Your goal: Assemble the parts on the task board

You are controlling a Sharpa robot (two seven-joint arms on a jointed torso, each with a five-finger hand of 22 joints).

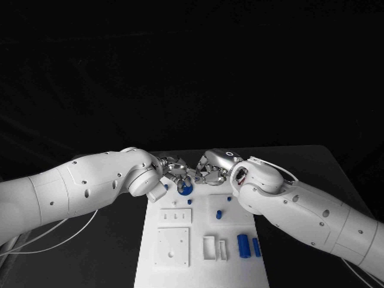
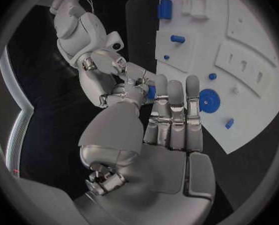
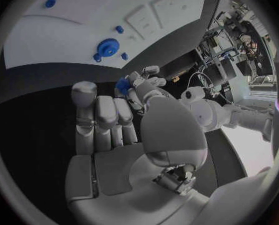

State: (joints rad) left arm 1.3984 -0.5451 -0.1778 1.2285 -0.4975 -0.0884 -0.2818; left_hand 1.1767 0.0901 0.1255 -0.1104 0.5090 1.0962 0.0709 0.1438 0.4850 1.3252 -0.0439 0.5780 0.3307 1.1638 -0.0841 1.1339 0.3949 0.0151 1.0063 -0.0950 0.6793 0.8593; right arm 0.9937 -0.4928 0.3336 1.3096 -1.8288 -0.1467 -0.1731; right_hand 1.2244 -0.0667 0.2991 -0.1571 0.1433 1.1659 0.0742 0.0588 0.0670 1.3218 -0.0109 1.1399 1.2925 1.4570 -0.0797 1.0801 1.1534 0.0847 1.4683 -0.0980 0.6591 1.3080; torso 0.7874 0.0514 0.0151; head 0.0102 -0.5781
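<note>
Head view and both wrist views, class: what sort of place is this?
Probably a robotics lab or test bench: a white task board with blue parts on a black table, and equipment racks with cables behind.

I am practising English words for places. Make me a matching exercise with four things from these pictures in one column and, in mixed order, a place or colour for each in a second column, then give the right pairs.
Things:
1. blue gear
2. large blue cylinder
3. small blue part
4. table

Places or colours:
A. on the task board, at its end nearest the robot
B. black
C. on the task board, just below the hands in the head view
D. between the fingertips of the left robot hand and the right robot hand

Pairs: 1-C, 2-A, 3-D, 4-B
</note>
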